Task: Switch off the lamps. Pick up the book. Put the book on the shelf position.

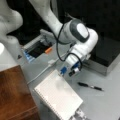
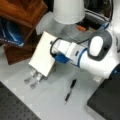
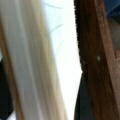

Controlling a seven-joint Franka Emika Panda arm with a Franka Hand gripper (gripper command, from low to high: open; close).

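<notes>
The tool (image 2: 53,51) hovers open near the book's edge; a firm, level grip suits the lift.

Pen (image 1: 90,86) right of book (image 1: 58,97)

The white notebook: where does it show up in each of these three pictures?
Front view: the book lies bottom centre, right of the brown wooden shelf position.
Front view: the book is left of centre, below the shelf position.
Wrist view: the bright white surface at centre is probably the book, beside wood.
Shared landmark: the black pen on the table, in both front views.
</notes>
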